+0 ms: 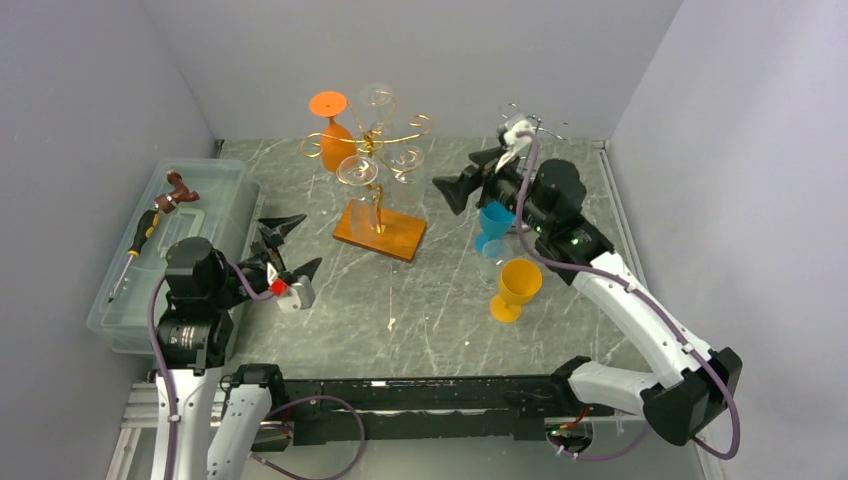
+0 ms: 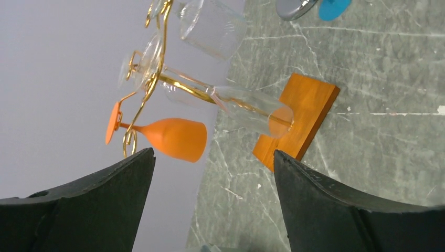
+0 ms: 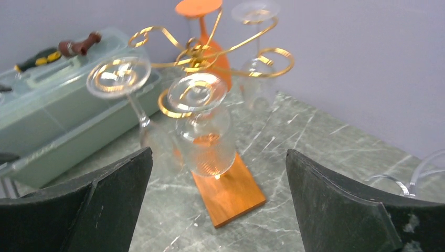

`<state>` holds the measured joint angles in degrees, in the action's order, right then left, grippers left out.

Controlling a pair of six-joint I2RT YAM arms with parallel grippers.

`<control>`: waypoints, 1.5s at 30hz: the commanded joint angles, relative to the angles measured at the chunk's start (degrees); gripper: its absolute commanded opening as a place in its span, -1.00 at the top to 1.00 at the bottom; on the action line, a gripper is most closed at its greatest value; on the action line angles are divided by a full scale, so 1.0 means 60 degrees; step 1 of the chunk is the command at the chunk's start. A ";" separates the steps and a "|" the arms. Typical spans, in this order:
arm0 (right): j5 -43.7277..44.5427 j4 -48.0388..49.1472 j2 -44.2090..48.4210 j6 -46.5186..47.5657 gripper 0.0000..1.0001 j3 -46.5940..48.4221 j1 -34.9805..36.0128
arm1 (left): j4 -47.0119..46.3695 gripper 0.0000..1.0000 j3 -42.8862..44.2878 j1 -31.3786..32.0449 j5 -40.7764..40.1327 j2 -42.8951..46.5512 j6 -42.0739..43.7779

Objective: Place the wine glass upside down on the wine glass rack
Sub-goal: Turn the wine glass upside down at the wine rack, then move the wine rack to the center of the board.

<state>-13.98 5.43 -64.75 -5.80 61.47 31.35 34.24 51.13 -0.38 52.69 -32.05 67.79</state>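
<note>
The gold wire rack [image 1: 378,140] stands on a wooden base [image 1: 380,231] mid-table. An orange wine glass [image 1: 335,135] and three clear glasses [image 1: 357,170] hang upside down on it. On the table to its right stand a blue glass [image 1: 495,221], a clear glass [image 1: 492,262] and a yellow glass [image 1: 516,288]. My right gripper [image 1: 466,176] is open and empty just right of the rack, facing a ribbed clear glass [image 3: 204,131] that hangs there. My left gripper [image 1: 296,247] is open and empty to the rack's left; the rack [image 2: 157,79] lies beyond its fingers.
A clear plastic bin [image 1: 215,190] holding a screwdriver [image 1: 140,240] sits at the table's left edge, beside the left arm. Grey walls close in the table at the back and on both sides. A bare silver wire hook [image 3: 414,176] shows at the right of the right wrist view.
</note>
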 commanded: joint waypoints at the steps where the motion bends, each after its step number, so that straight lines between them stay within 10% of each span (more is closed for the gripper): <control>1: 0.1117 -0.2249 -0.0538 -0.0623 -0.96 0.2091 -0.0341 | -0.1706 -0.74 0.0049 0.0005 -0.0811 -0.0309 -0.2895; 10: -0.0063 -0.3993 -0.3589 -0.1750 -0.74 0.6532 -0.1423 | -0.0930 -0.43 0.4323 0.0005 -0.5655 -0.4072 -0.9435; 15: -0.1205 -0.4177 -0.5211 -0.2468 -0.78 0.8638 -0.1853 | 0.1128 -0.96 0.7129 -0.0043 -0.5500 -0.6144 -1.1007; 24: -0.2599 -0.3890 -0.7211 -0.3710 -0.59 0.9950 -0.2055 | 0.2886 -0.97 0.9612 -0.1144 -0.3825 -0.8542 -1.3637; 45: -0.3798 -0.2611 -0.7696 -0.4873 -0.30 0.8628 -0.2062 | -0.0849 -0.81 0.6372 -0.1727 -0.0269 -0.8718 -1.5709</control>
<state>-36.12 -12.51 -111.24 -34.37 114.63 19.20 36.45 90.89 -10.79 46.15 -85.12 -23.33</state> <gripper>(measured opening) 0.654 0.899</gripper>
